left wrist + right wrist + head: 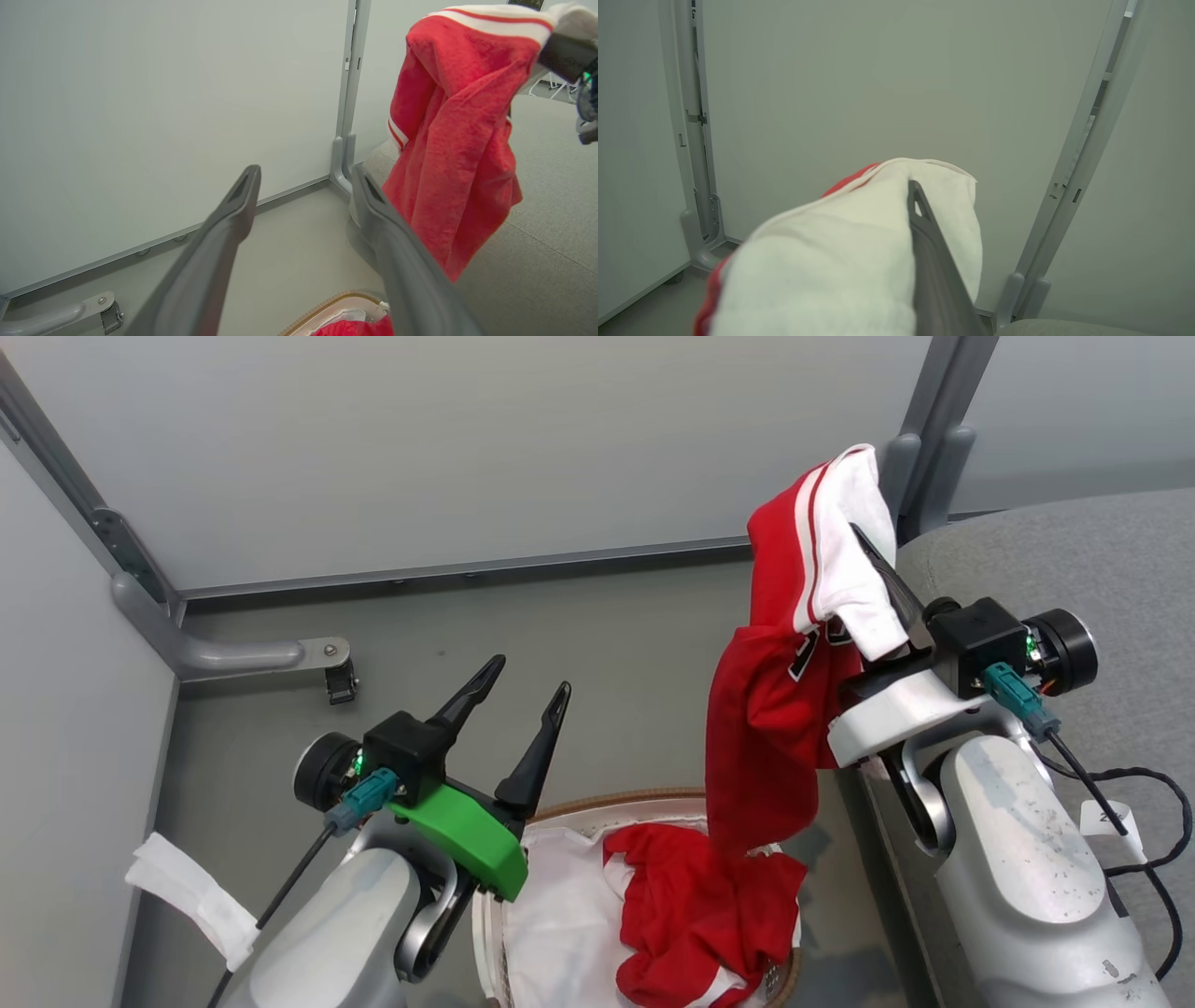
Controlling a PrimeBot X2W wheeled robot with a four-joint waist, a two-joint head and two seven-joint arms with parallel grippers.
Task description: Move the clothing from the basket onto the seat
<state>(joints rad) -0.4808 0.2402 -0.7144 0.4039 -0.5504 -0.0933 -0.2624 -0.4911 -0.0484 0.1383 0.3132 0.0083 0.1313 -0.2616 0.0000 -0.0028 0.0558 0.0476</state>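
Right gripper (873,560) clamped on hanging red jersey (766,709), number unreadable, left gripper (529,677) spread wide, empty

Red jersey (766,709) with white trim, white basket (616,800) with brown rim, grey seat (1102,560)

Floor (607,635): smooth grey, filling the middle of the head view, bounded by pale partition walls (467,448) along the top and left.
On the floor, bottom centre: white basket (597,800) with a brown woven rim, partly cut off by the frame edge.
Inside the basket: a white liner sheet (560,915) with a crumpled heap of red clothing (700,915) on its right side.
On the floor, left of centre: a grey bracket foot (280,655) reaching out from the corner post.
Seat (1102,551): grey fabric with a rounded edge, upper right, just beside the partition post; a stitched seam shows in the left wrist view.
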